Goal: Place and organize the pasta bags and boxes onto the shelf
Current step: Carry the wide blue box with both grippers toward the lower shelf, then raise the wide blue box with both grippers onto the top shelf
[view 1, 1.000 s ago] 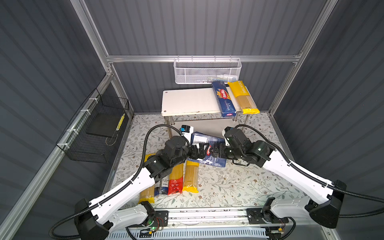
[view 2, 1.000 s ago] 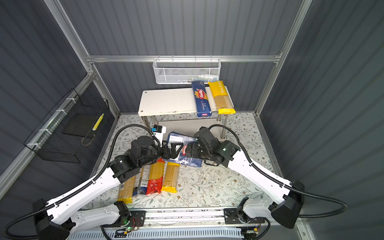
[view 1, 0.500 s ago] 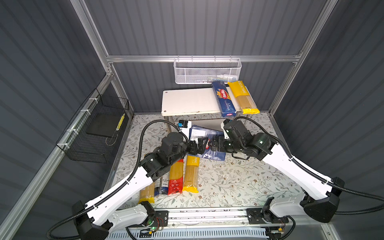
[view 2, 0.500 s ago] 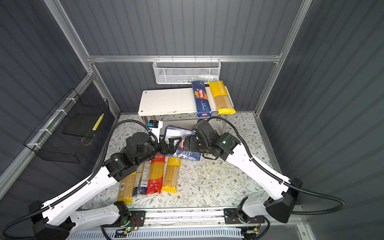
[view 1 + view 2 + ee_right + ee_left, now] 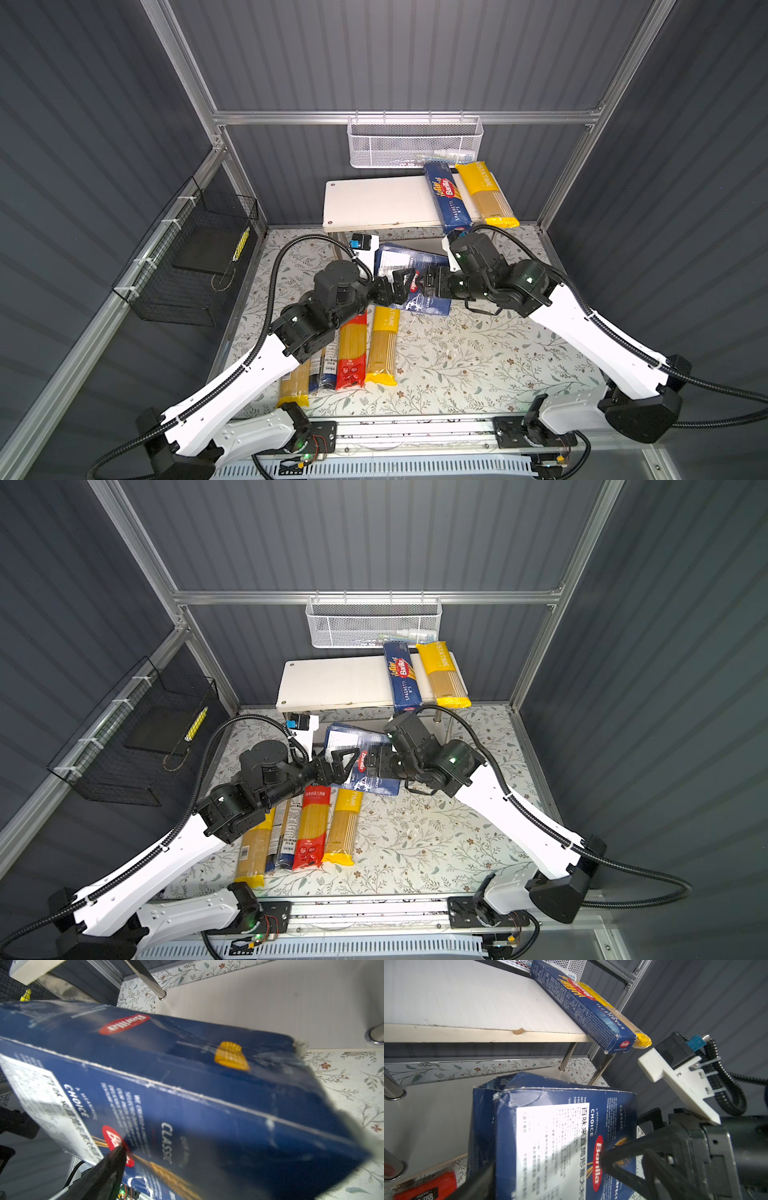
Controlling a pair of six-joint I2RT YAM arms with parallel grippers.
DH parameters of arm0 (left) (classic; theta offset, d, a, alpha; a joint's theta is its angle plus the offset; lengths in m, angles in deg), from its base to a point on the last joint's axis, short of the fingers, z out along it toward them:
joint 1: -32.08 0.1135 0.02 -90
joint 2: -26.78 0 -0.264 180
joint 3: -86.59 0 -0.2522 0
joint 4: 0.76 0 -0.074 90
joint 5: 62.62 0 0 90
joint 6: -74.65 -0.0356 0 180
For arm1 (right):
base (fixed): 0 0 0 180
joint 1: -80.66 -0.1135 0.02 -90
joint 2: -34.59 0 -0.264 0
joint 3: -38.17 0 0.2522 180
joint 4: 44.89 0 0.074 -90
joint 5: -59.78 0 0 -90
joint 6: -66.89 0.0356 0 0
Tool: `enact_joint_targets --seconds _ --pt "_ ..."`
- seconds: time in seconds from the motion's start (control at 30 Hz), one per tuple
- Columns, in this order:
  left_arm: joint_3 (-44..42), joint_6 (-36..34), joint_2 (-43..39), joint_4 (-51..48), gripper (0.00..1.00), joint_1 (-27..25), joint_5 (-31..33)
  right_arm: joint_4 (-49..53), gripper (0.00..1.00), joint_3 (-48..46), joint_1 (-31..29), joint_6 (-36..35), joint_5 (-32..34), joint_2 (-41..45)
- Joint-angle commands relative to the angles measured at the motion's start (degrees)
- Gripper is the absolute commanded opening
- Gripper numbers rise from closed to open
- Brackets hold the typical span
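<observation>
The wide flat Barilla box point(image 5: 397, 259) hangs tilted above the table, its far end over the front of the shelf's lower board point(image 5: 436, 1109). My left gripper point(image 5: 397, 284) and right gripper point(image 5: 428, 284) hold it by its left and right sides, each shut on it. The right gripper's finger point(image 5: 112, 1167) presses on the red logo. On the shelf's top board point(image 5: 374, 203) lie the narrow SPAGHETTI box point(image 5: 449, 199) and a yellow-ended bag point(image 5: 488, 195). Near the left arm, a yellow-ended bag point(image 5: 384, 345), a red bag point(image 5: 353, 353), a blue-labelled bag point(image 5: 326, 365) and another yellow-ended bag point(image 5: 295, 384) lie side by side on the table.
A white mesh basket point(image 5: 415, 143) hangs on the back wall just above the shelf. A black wire basket point(image 5: 195, 257) hangs on the left wall. Chrome legs point(image 5: 566, 1059) stand at the lower board's corners. The floral table cover point(image 5: 478, 361) stretches to the right of the bags.
Both grippers have lifted the wide box a little. Its far end is still over the lower board.
</observation>
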Motion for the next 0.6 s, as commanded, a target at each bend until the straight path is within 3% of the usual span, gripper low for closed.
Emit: enact_joint_targets --seconds 0.0,0.57 --pt "3.2 0.5 3.0 5.7 1.0 -6.3 -21.2 -21.8 0.89 7.2 -5.1 -3.2 -12.7 -2.0" --pt "9.8 -4.5 5.0 -1.0 1.0 -6.3 -16.8 -17.0 0.89 22.0 -5.5 -5.1 -12.5 -10.0"
